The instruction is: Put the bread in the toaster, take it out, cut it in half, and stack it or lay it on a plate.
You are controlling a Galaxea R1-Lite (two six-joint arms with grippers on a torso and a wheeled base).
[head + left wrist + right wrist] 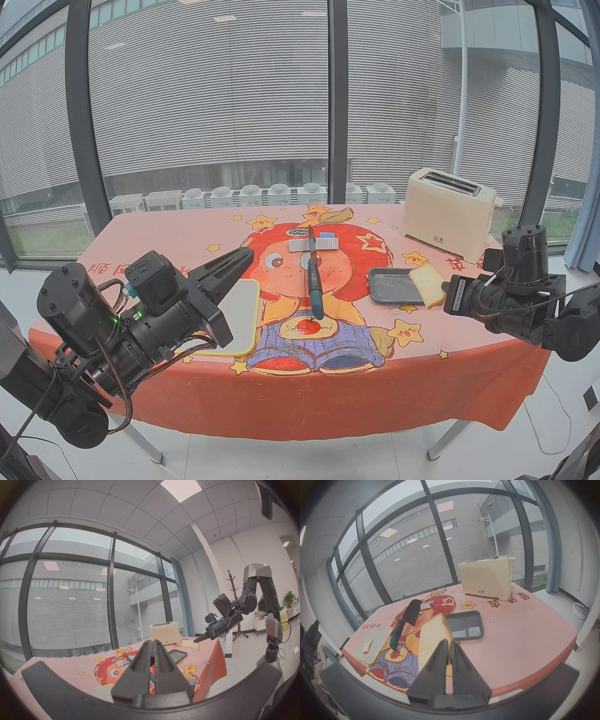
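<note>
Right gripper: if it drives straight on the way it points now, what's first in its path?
Likely the grey tray: it lies just past the bread that the right gripper is shut on. Height is unclear, so the gripper may pass over it toward the knife.

One toaster (447, 212), one knife (314, 275), one tray (390, 285)

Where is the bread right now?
On the robot's right in the head view, the bread is pinched in the right hand beside the grey tray, in front of the toaster.
</note>
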